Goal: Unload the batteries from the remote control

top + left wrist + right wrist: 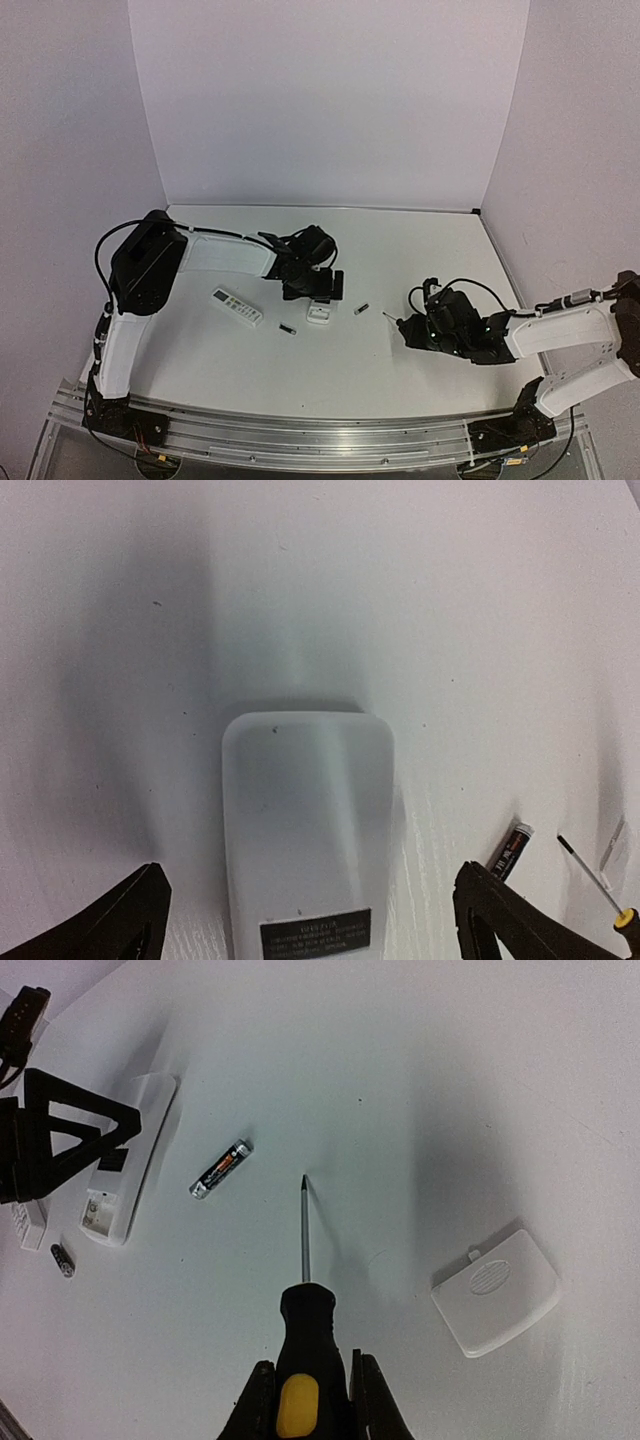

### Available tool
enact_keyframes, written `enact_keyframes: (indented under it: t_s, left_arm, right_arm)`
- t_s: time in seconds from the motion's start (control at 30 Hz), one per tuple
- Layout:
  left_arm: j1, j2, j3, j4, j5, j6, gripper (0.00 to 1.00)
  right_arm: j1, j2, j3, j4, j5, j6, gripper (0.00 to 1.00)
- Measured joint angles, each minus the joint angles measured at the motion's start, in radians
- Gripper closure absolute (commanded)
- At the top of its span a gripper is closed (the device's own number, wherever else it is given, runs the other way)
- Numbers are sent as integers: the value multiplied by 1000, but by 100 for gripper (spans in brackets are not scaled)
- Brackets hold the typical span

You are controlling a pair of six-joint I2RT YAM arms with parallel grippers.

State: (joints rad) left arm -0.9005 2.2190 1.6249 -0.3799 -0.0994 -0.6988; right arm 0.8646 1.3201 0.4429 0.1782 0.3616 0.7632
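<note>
The remote control (pixel 305 810) is cropped, seemingly midway.

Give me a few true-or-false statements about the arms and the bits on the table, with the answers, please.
1. The right gripper is shut on the screwdriver. True.
2. Both batteries sit inside the remote control. False: both lie out on the table, one on each side of the remote, and its compartment looks empty.
3. The left gripper is clamped on the remote control. False: its jaws stand open, one on each side of it.
4. The white cover lies on the table apart from the remote control. True.
</note>
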Motion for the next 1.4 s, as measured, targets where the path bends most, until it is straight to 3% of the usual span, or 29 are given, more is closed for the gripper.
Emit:
enact_keyframes:
  t_s: [0.23,0.43,0.53,0.6,0.77,0.93,1.03,1.17,1.3,1.4]
  left_arm:
    - [0,-124,-36,-19,-30,18,0]
    - [2,-383,-222,2,-137,10,0]
    - [21,-533,-343,17,-176,-8,0]
    - [56,-615,-409,19,-184,-19,0]
    - [189,-772,-598,10,-207,-59,0]
    - [282,-925,-765,-13,-219,-86,0]
    - [373,-1023,-851,-4,-224,-81,0]
    - [585,-1107,-954,57,-209,-25,0]
    - [784,-1121,-1047,173,-183,43,0]
    - [846,-1138,-1116,289,-181,92,0]
  right_arm:
    - [0,0,-8,4,-16,21,66]
    - [0,0,-19,-3,-51,24,52]
    - [0,-4,-19,-10,-67,16,38]
    - [0,-13,-18,-25,-77,10,19]
    - [0,-88,21,-156,-59,-20,15]
    - [-14,-235,109,-373,53,-52,2]
    - [-122,-359,136,-511,98,-83,2]
    - [-435,-507,135,-651,116,-150,2]
    - [-642,-492,123,-696,136,-224,2]
    - [-682,-430,105,-697,168,-280,2]
